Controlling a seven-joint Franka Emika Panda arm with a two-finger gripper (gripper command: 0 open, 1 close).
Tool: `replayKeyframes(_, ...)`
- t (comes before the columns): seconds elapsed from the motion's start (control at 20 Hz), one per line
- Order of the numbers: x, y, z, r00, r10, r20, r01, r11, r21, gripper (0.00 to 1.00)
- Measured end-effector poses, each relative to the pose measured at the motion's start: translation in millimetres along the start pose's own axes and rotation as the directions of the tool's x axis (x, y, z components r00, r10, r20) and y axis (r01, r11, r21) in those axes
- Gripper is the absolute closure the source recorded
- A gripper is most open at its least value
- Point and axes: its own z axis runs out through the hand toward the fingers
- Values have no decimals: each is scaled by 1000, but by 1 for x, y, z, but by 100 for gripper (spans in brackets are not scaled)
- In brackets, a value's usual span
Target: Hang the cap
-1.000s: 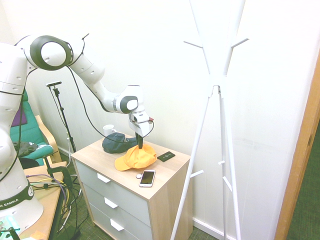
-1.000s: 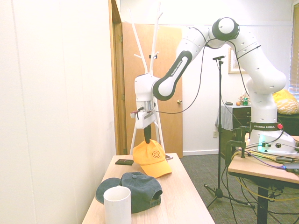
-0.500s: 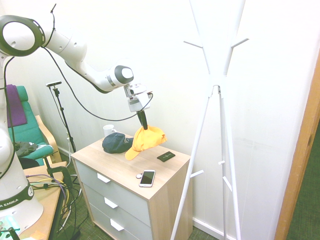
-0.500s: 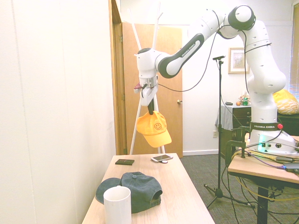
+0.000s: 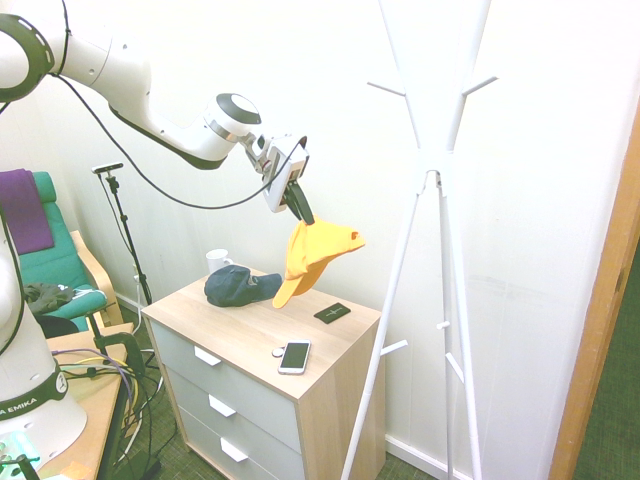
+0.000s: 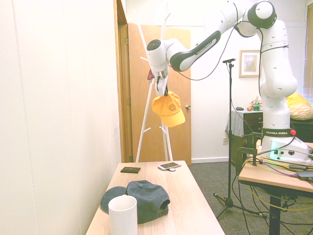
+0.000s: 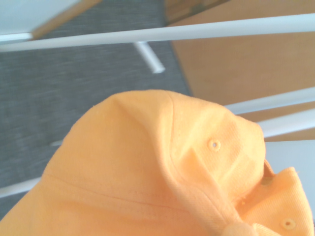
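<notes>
The yellow-orange cap (image 5: pixel 312 254) hangs in the air above the dresser, with my gripper (image 5: pixel 298 210) shut on its crown. Its brim droops toward the dresser top. From the other side the cap (image 6: pixel 168 108) shows a smiley face and dangles below the gripper (image 6: pixel 160 90), in front of the coat stand. The cap's orange crown (image 7: pixel 162 177) fills the wrist view, with white stand legs behind it. The white coat stand (image 5: pixel 432 170) rises to the right of the cap, its pegs higher than the cap.
A dark navy cap (image 5: pixel 236 285) and a white mug (image 5: pixel 217 260) sit at the dresser's back left. A phone (image 5: pixel 294 356) and a black card (image 5: pixel 332 312) lie on the wooden dresser top (image 5: pixel 250 335). A green chair (image 5: pixel 55 265) stands at left.
The arm has lifted the cap off the dresser, raised it higher and carried it toward the coat stand. The gripper has tilted.
</notes>
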Motion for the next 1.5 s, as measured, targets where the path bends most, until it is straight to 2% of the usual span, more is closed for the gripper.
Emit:
replayKeyframes(0.45,43,53,-58,982,-44,-184,18,990,-136,100)
replayKeyframes(1.0,104,98,-124,944,-67,-322,1,980,-199,100)
replayKeyframes(1.3,129,120,-153,930,-55,-364,-21,980,-200,100)
replayKeyframes(1.5,143,127,-145,934,-46,-354,-32,977,-210,100)
